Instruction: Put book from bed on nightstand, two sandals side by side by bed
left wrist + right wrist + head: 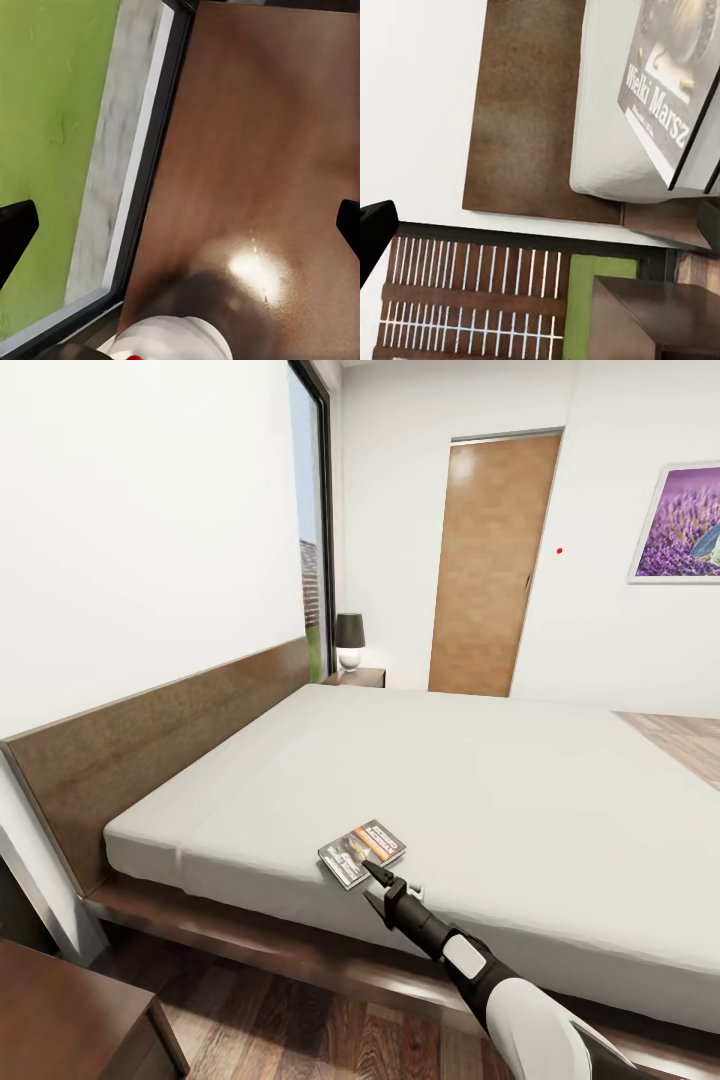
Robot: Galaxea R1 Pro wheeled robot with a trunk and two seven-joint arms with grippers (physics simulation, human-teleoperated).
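Reaching toward the near edge of the bed (480,790), the right gripper (385,888) is seen in the head view just beside the book (362,853), its 2 fingers spread and nothing held between them. The book lies flat on the off-white mattress close to that edge: a thin paperback with a dark cover, an orange band and white lettering. 1 nightstand (60,1010) shows at the lower left corner, near the robot; a second nightstand (362,677) with a lamp (349,641) stands beyond the far end of the headboard (150,750).

From the left wrist view, the left gripper (180,225) is shown wide open and empty, its dark fingertips (15,229) at either side, over a glossy reddish-brown wooden top (255,150) judged to be the near nightstand.

From the right wrist view, the book's cover (675,82) is read clearly, with white title lettering and a dark picture, lying near the mattress edge (607,150); 1 dark fingertip (373,229) is visible well apart from it.

For a sound grasp, the book's overhanging or nearest edge should be approached low, so that 1 finger can be slipped beneath the thin cover before closing.
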